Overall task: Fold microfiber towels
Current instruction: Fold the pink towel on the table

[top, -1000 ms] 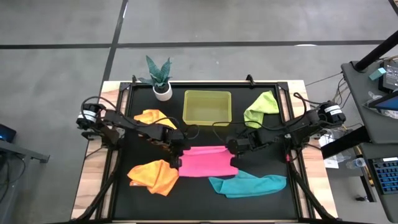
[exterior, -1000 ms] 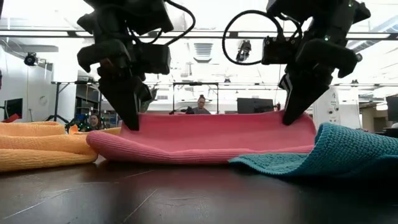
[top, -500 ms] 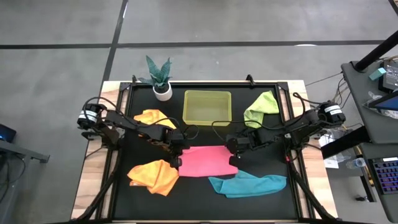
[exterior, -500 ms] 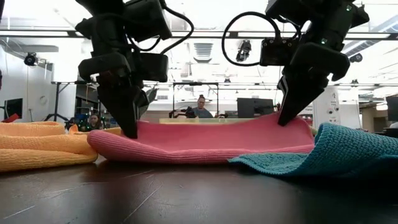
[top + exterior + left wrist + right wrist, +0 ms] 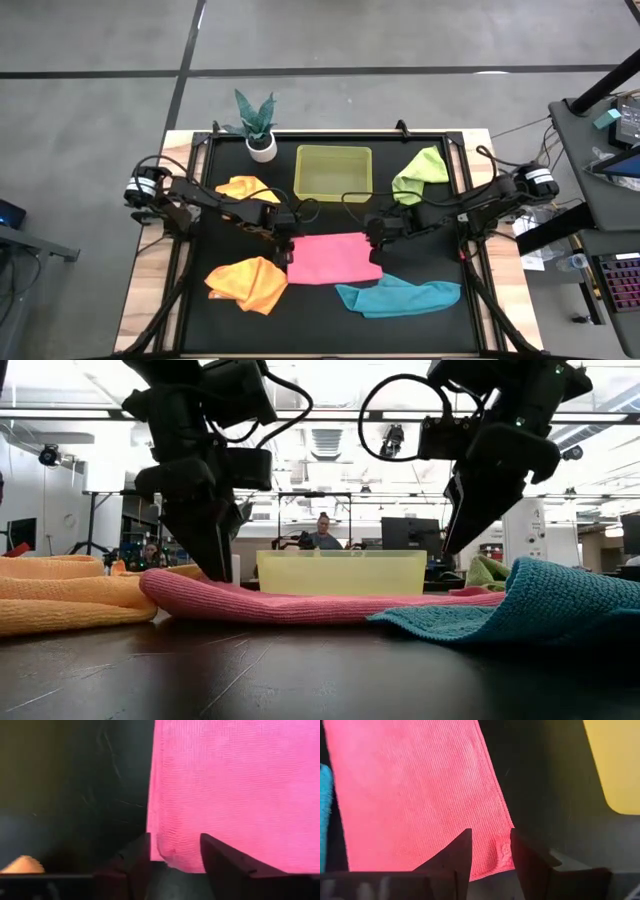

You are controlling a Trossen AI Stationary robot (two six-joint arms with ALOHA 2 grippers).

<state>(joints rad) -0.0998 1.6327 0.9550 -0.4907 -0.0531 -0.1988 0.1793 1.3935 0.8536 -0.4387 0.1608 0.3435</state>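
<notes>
The pink towel (image 5: 335,258) lies flat at the table's middle, a rectangle also seen in the low view as a low pink towel (image 5: 320,603). My left gripper (image 5: 287,243) stands open at its far left corner, which lies between the fingers in the left wrist view (image 5: 172,852). My right gripper (image 5: 377,238) stands open just above the far right corner (image 5: 502,852), clear of it in the low view (image 5: 452,540). An orange towel (image 5: 248,283) lies crumpled at the near left and a teal towel (image 5: 400,297) at the near right. My left gripper stands open about the pink towel's far left corner (image 5: 170,856), fingers slanting down from the far left. The corner lies flat on the table between them. Whether a fingertip (image 5: 215,568) touches the cloth, I cannot tell.
A translucent yellow-green bin (image 5: 334,172) stands at the far middle, close behind both grippers. A second orange towel (image 5: 245,188) lies at the far left, a lime green towel (image 5: 420,172) at the far right. A potted plant (image 5: 258,125) stands at the far edge.
Both grippers have opened and let go of the pink towel's far edge. That edge, held up off the table a second ago, has dropped, and the towel now lies flat. The arms have kept their places.
</notes>
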